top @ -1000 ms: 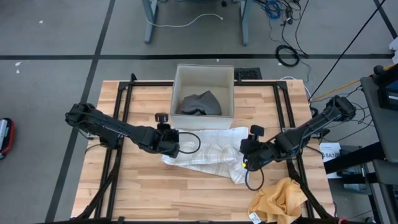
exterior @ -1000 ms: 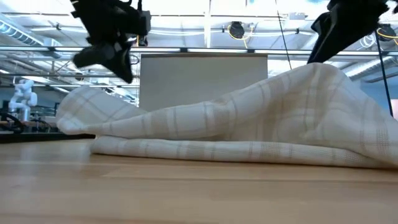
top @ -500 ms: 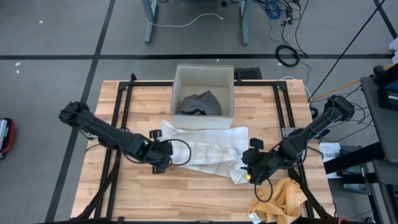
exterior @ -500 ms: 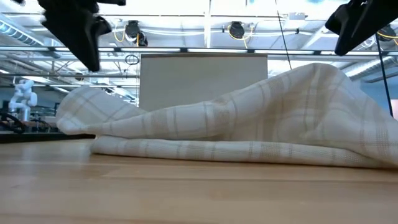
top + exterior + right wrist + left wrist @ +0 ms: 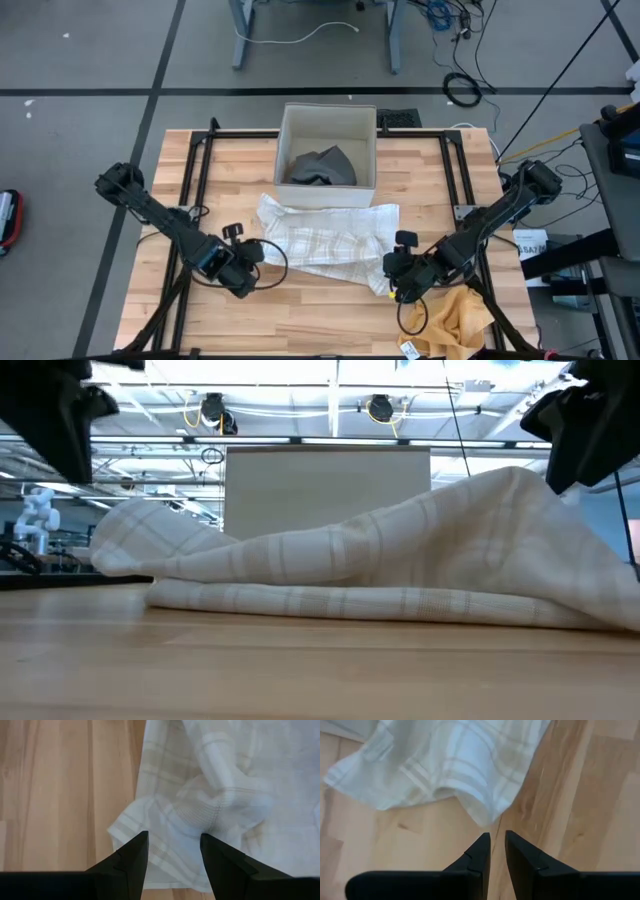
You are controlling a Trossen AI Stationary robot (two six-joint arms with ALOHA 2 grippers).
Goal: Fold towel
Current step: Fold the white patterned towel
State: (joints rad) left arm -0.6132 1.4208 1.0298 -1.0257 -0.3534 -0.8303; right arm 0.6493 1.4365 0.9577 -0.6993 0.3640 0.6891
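Observation:
The white plaid towel [image 5: 325, 240] lies crumpled on the wooden table [image 5: 300, 320], just in front of the box. In the low view it shows as a rumpled hump [image 5: 380, 570]. My left gripper [image 5: 252, 262] hovers off the towel's near left corner [image 5: 482, 812]. It is open by a narrow gap [image 5: 497, 835] with only bare wood between the fingers. My right gripper [image 5: 392, 275] hangs open [image 5: 173, 836] over the towel's near right corner [image 5: 130, 827], its fingers apart from the cloth.
A white box [image 5: 327, 185] holding a dark grey cloth [image 5: 322, 165] stands at the far middle, touching the towel's far edge. A yellow cloth [image 5: 455, 315] lies at the near right corner. Black frame rails [image 5: 190, 200] run along both sides. Bare wood lies near the front edge.
My left gripper has swung away from the towel's left end toward the table's near left, rolling as it went. My right gripper has moved toward the near edge and slightly down, to the towel's near right corner. The towel has stayed still.

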